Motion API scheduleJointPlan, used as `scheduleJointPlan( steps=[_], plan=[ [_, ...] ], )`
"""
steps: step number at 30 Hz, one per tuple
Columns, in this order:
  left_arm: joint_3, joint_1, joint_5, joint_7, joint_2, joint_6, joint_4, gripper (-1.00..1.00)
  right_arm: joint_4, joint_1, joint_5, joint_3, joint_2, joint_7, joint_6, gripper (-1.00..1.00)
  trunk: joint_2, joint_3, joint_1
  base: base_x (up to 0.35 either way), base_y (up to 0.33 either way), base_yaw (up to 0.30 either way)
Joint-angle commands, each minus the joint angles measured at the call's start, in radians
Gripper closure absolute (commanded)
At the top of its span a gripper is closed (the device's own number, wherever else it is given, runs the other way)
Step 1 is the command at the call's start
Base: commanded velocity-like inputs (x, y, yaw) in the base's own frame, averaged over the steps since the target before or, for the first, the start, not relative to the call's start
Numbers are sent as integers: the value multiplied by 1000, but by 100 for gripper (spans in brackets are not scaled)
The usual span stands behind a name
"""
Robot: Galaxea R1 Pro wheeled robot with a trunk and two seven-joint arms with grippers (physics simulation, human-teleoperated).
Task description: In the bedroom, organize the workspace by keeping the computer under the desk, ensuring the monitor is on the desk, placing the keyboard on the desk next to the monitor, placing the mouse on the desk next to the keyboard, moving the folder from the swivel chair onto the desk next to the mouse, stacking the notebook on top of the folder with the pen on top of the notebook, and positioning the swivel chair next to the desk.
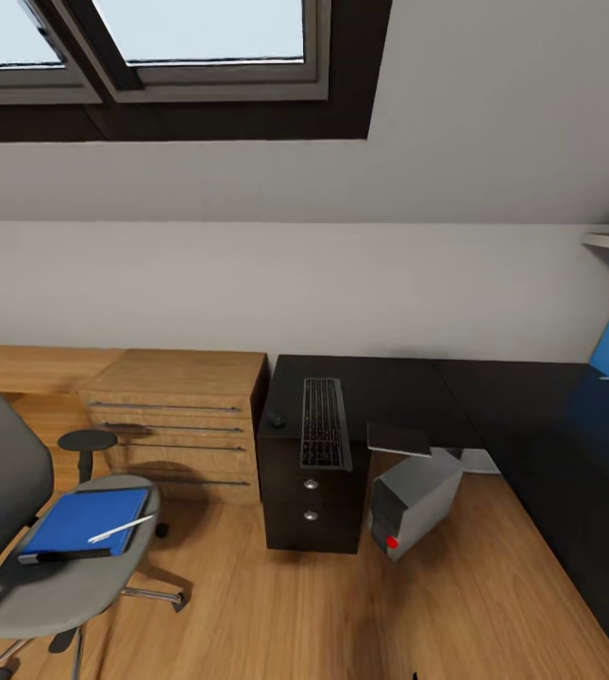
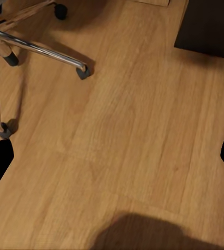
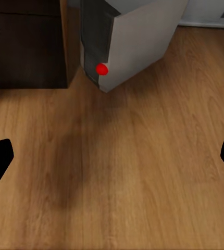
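The swivel chair [image 1: 30, 529] stands at ten o'clock, with the blue folder [image 1: 82, 521] flat on its seat and the white pen [image 1: 122, 528] lying across the folder. At twelve o'clock the keyboard [image 1: 324, 423] rests on the black desk [image 1: 512, 416], a small dark mouse [image 1: 276, 421] just beside it. The grey computer [image 1: 415, 501] stands tilted under the desk, at one o'clock. Both the left gripper [image 2: 112, 156] and the right gripper [image 3: 112, 156] hang wide open over bare floor [image 2: 133, 146], holding nothing.
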Motion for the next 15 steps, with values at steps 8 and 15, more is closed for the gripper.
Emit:
scheduleJointPlan(
  steps=[8,15],
  plan=[
    [-7,-1,12,6,1,-1,0,-100,34,-1,9,-6,0,25,-2,-100,-57,-26,31,0,0,0],
    [-7,-1,13,6,1,-4,4,-100,37,-1,9,-7,0,42,-2,-100,-106,-48,58,0,0,0]
  ],
)
